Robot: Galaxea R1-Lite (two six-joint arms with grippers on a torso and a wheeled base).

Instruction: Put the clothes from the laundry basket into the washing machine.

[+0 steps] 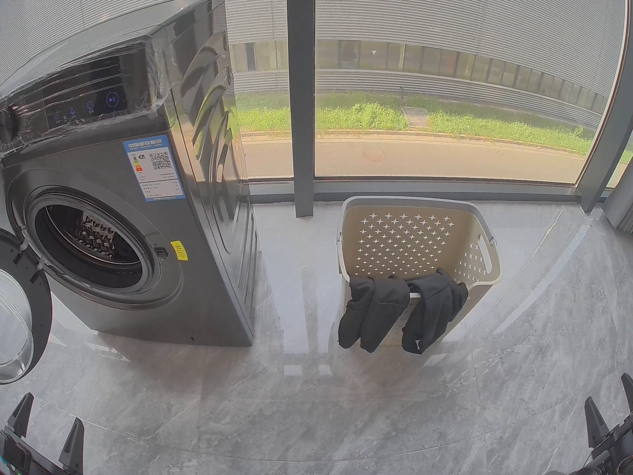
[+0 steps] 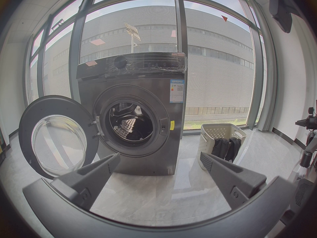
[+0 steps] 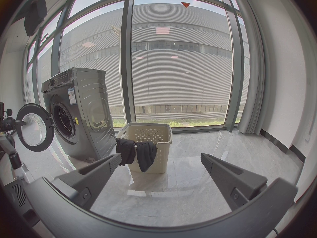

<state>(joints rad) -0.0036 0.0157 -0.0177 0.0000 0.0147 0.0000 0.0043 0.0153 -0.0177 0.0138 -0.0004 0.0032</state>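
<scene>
Dark clothes (image 1: 376,308) on the laundry basket (image 1: 409,199), washing machine (image 1: 132,166) open.
The clothes hang over the basket's near rim, right of the machine; left tool (image 2: 159,155) and right tool (image 3: 160,155) are both wide, holding nothing.

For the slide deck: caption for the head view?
Dark clothes draped over laundry basket rim beside open washing machine; left gripper and right gripper open, empty.

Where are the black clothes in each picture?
Head view: black clothes hang over the near rim of the laundry basket, right of the washing machine.
Left wrist view: black clothes on that rim, laundry basket beside the washing machine.
Right wrist view: black clothes, same rim, beside the washing machine.
Shared landmark: the washing machine with its open door.
</scene>
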